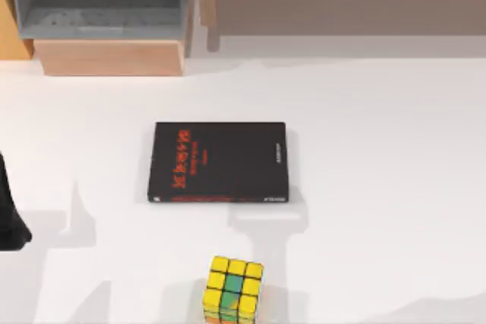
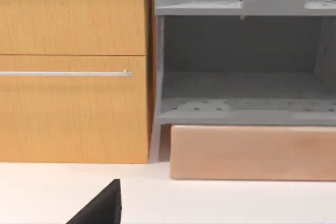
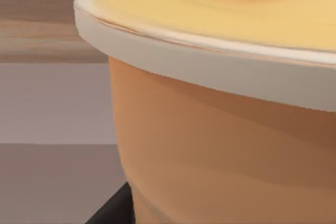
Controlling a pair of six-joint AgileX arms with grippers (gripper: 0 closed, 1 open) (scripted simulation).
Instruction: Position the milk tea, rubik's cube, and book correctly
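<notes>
On the table [image 1: 395,149], black book [image 1: 220,162] centre, rubik's cube [image 1: 233,289] near front, milk tea [image 3: 226,129] close-up, jaws' state unclear

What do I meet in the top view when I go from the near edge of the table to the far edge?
Rubik's cube → black book with red lettering → wooden base board of the shelf unit → grey open shelf compartment.

The black book [image 1: 220,162] lies mid-surface [image 1: 380,187], the rubik's cube [image 1: 233,290] nearer the front edge. The milk tea [image 3: 220,129] sits right against the right claw's camera. The shelf unit [image 1: 102,5] stands behind, left.
</notes>
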